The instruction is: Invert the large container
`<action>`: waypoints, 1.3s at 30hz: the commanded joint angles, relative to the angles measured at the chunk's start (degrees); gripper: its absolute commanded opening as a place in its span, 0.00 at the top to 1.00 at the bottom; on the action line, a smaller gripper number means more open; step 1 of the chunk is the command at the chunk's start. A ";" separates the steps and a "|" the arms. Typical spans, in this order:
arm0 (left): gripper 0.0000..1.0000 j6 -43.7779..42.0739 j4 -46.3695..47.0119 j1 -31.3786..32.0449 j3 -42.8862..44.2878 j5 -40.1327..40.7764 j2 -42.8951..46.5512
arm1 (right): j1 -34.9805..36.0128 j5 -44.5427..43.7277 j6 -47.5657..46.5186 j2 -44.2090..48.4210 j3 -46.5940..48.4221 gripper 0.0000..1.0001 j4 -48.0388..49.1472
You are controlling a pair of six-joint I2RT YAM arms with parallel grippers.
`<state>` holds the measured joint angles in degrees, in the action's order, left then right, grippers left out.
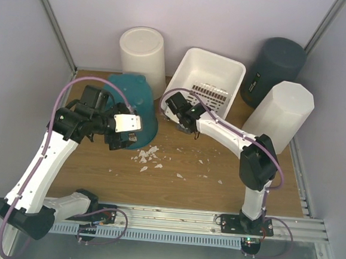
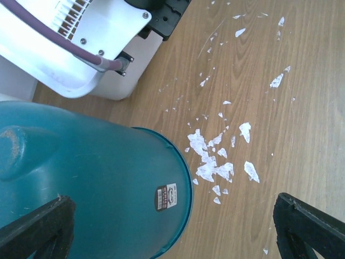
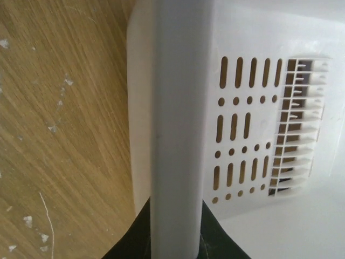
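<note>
A white slotted basket (image 1: 208, 78) stands tilted at the back middle, its opening facing up and toward me. My right gripper (image 1: 184, 116) is shut on its near-left rim (image 3: 178, 135), which runs up between the dark fingers (image 3: 129, 244). A teal bin (image 1: 134, 99) stands upside down to the left of the basket. My left gripper (image 1: 126, 132) is open wide at the bin's near side. In the left wrist view one finger (image 2: 38, 229) is over the bin (image 2: 97, 183) and the other (image 2: 307, 224) is over bare table. It holds nothing.
A white round bin (image 1: 143, 49) stands upside down at the back left. A dark grey bin (image 1: 276, 68) and a white faceted bin (image 1: 282, 111) stand at the back right. White flakes (image 1: 150, 156) lie scattered on the wooden table (image 1: 216, 193).
</note>
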<state>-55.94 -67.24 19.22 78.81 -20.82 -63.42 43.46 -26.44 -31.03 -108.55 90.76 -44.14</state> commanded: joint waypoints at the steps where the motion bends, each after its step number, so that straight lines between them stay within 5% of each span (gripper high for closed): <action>1: 0.01 1.25 -0.01 -0.26 0.42 -2.25 0.66 | 0.02 -1.27 1.93 2.99 1.35 0.96 -1.94; 20: 0.01 14.86 7.21 -0.27 14.70 -2.14 -1.30 | 1.27 6.01 15.88 17.81 12.13 0.99 -2.73; 30: 0.01 25.89 13.43 -0.36 19.58 -1.46 -3.61 | 1.27 9.46 41.82 25.32 5.13 0.99 24.44; 39: 0.01 27.68 15.90 -0.53 21.61 -0.04 -3.10 | 1.25 6.83 55.04 26.37 -7.51 0.99 56.75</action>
<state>-30.15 -55.79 19.20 98.91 -21.65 -67.44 44.40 -16.03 17.37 -83.88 87.74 -13.21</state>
